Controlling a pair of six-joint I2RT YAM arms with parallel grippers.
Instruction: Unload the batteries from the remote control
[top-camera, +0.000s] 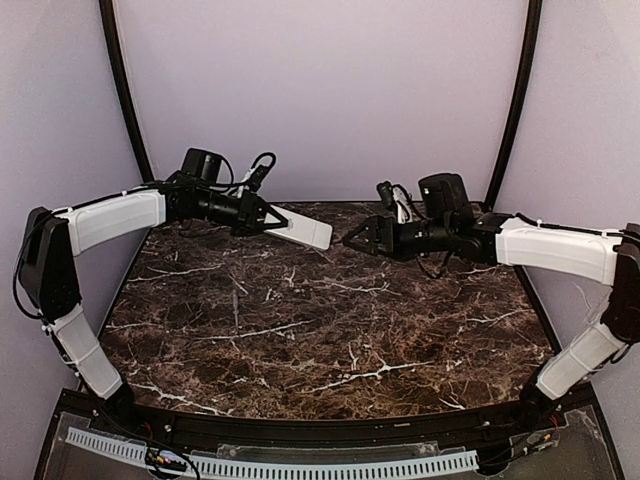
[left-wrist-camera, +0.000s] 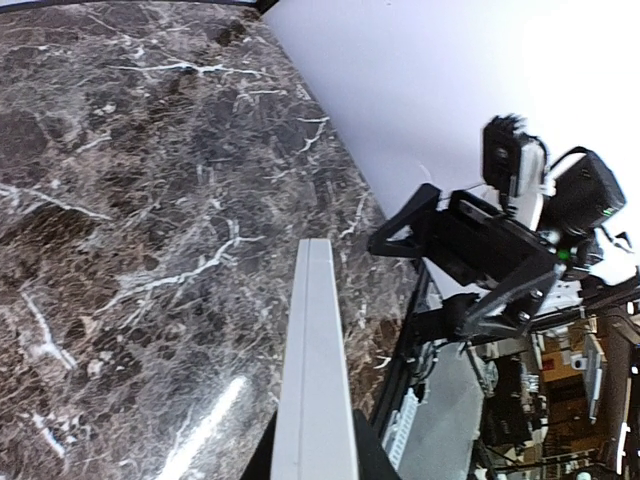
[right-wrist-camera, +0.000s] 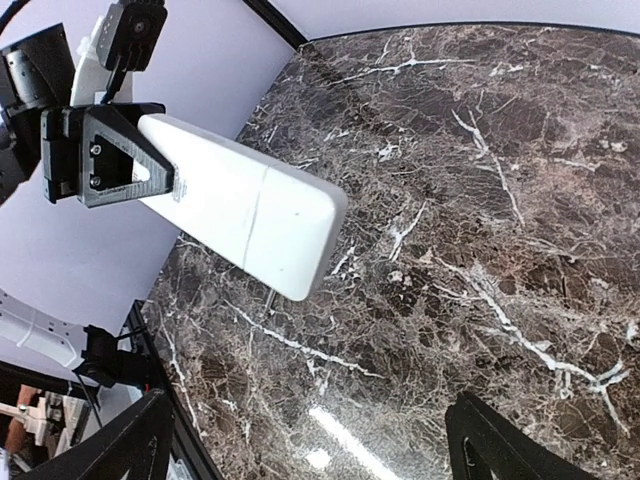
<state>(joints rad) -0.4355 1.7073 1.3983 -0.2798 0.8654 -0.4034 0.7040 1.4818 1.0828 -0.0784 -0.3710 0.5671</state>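
The remote control (top-camera: 300, 229) was off the marble tabletop (top-camera: 300, 340), held in the air over the far part of the table, a little left of the middle. The left gripper (top-camera: 262, 218) had its jaws closed almost fully onto one end of the remote, and the rest of the white bar stuck straight out beyond the fingertips.

In the top view the remote's long axis ran mostly left to right, with the free end a little nearer the arm bases than the held end. That rounded free end pointed at the right gripper (top-camera: 350, 240), which faced it from the other side. The two were near each other but apart, with a clear gap between them.

The right gripper's jaws stood wide open with nothing between them. In the right wrist view its two dark fingers (right-wrist-camera: 140, 440) framed the bottom corners. The remote (right-wrist-camera: 245, 205) slanted from upper left to lower right, showing a broad white face. A thin seam crossed the bar short of the free end. The left gripper (right-wrist-camera: 120, 160) clamped the upper-left end.

The left wrist view showed the remote (left-wrist-camera: 315, 370) as a narrow strip running away from the camera.
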